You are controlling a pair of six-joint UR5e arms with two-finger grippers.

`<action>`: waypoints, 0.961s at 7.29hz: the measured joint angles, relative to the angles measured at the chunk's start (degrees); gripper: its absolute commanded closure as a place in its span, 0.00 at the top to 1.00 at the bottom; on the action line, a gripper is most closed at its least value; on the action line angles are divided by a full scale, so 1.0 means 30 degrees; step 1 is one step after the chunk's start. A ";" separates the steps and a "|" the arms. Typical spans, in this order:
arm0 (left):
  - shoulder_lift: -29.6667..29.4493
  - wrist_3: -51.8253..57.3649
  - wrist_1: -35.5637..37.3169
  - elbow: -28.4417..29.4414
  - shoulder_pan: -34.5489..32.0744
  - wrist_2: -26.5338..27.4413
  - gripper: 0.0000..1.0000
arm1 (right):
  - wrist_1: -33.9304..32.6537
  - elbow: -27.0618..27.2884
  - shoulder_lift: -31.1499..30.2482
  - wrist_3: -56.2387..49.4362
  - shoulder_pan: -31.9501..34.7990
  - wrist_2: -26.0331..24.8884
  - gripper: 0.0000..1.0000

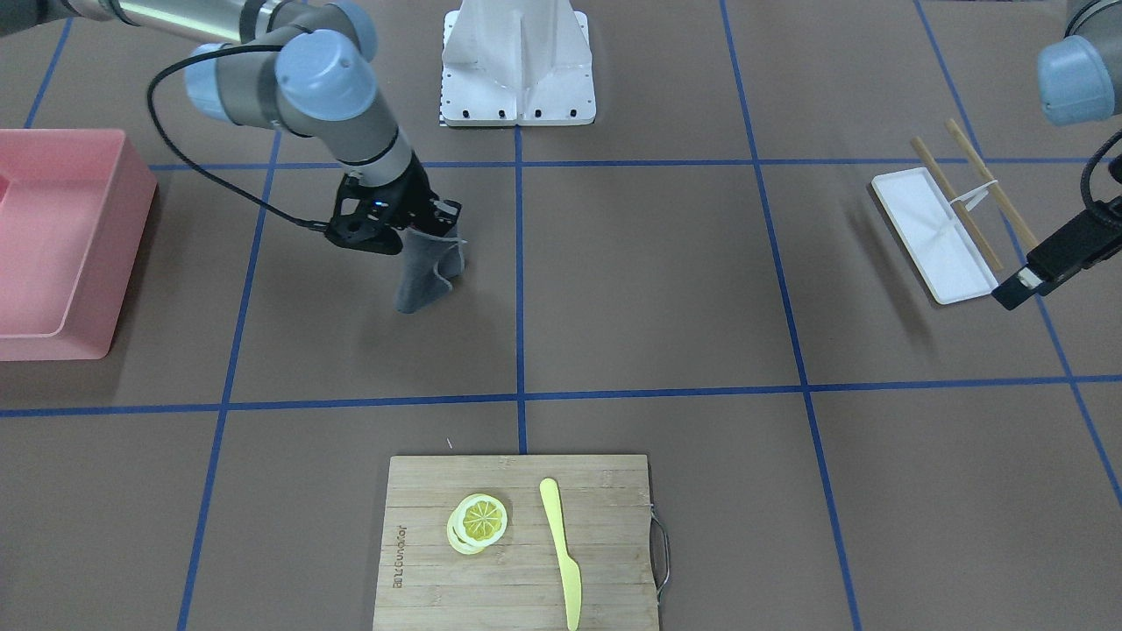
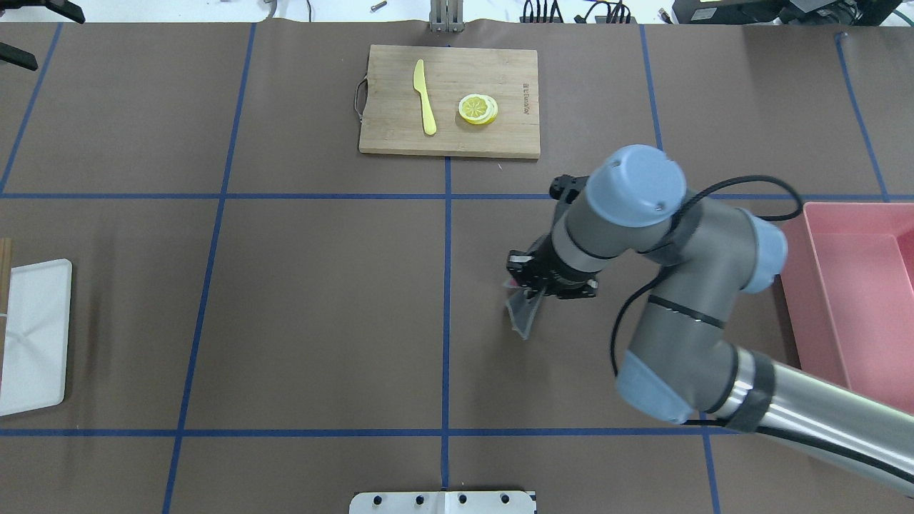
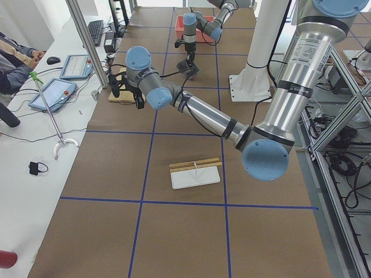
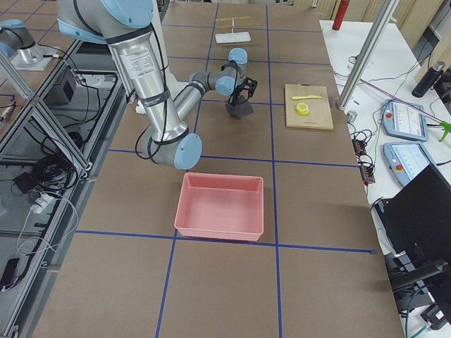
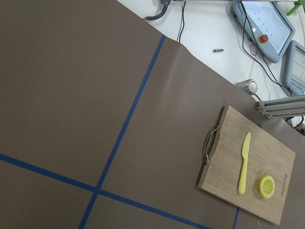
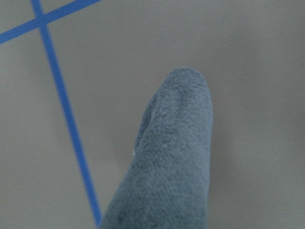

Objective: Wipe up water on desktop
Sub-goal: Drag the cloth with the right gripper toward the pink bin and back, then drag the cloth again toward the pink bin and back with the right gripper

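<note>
The desktop is a matte brown tabletop with a grid of blue tape lines. I see no water on it. My right gripper is shut on a grey cloth that hangs down to just above or on the desktop, beside the centre tape line. The cloth takes up the lower middle of the right wrist view and shows in the overhead view under the right gripper. My left gripper is raised high at the far left corner, with its two fingers apart and empty.
A bamboo cutting board with a lemon slice and a yellow knife lies at the operators' edge. A pink bin stands on my right side. A white tray with chopsticks lies on my left side.
</note>
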 measured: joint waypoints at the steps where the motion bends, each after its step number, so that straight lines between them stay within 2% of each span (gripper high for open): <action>1: -0.0001 0.0077 0.0003 0.0041 -0.0006 0.0031 0.98 | -0.0059 0.0808 -0.1752 -0.1428 0.1084 0.0735 0.00; 2: -0.0012 0.0104 0.0004 0.0070 -0.0007 0.0043 0.98 | -0.0109 0.1212 -0.2823 -0.2543 0.1704 0.1076 0.00; 4: -0.0033 0.0118 0.0004 0.0065 -0.0008 0.0022 0.98 | -0.0195 0.1279 -0.2473 -0.2654 0.1339 0.1035 0.00; 7: -0.0010 0.0120 -0.0003 0.0118 -0.0009 0.0057 0.98 | -0.0177 0.0082 0.1905 0.1227 -0.1076 -0.0353 0.00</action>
